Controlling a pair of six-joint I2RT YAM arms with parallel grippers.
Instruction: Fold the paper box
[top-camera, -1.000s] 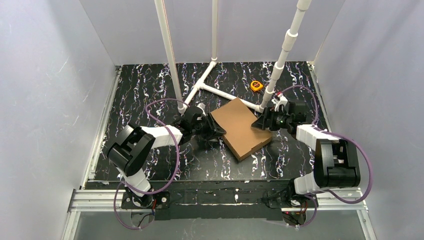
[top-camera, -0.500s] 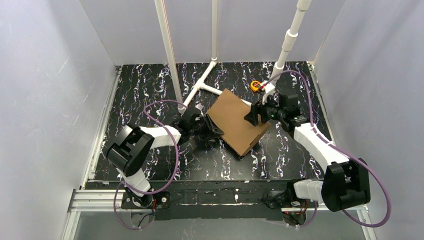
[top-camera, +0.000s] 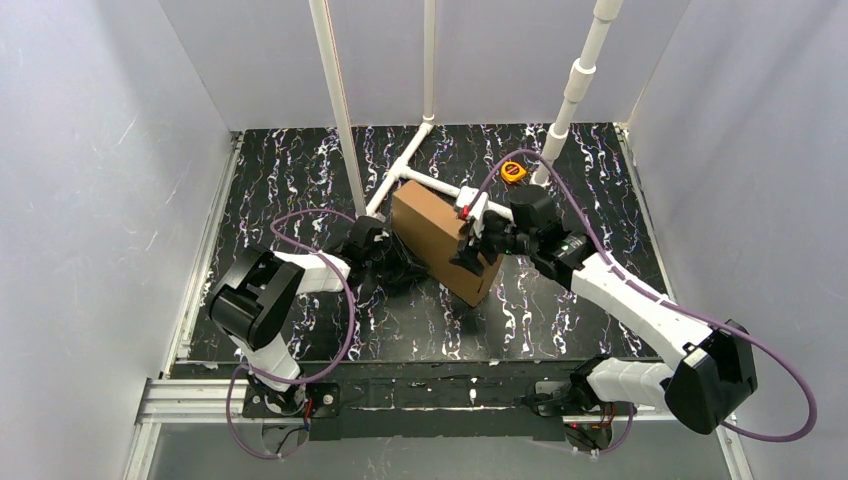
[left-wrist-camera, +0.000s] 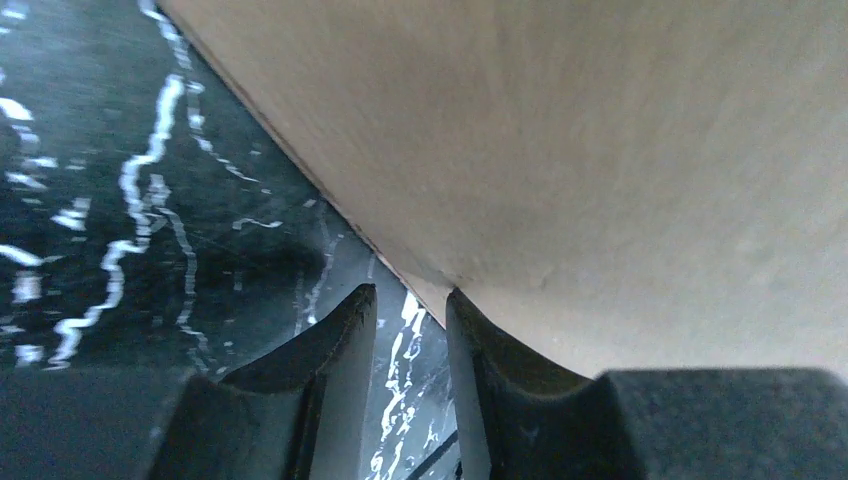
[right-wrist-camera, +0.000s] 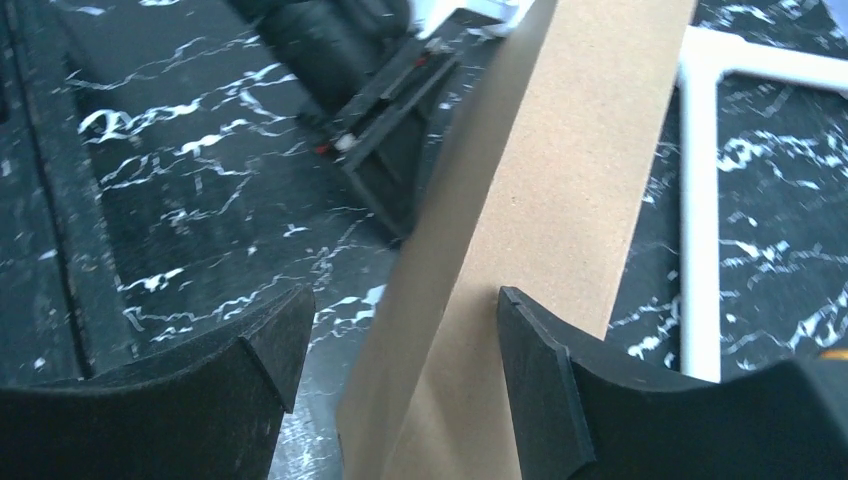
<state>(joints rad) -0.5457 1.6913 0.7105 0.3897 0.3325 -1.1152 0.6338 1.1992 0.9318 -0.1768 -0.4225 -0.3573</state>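
Near the middle of the worktop (top-camera: 300, 170), the cardboard box (top-camera: 425, 225) stands tipped up on one edge between both arms, close to the white pipe (top-camera: 440, 187) behind it. You risk it flopping flat or skidding away, because nothing clamps it. Your left fingers (left-wrist-camera: 320, 350) are only slightly apart, with bare worktop showing in the gap; the box's lower edge just meets one tip, so a push there could slip underneath. Your right fingers (right-wrist-camera: 545, 360) are spread wide, straddling the raised panel; one seems to touch it and the other stands clear. Closing off-centre could crease the panel.
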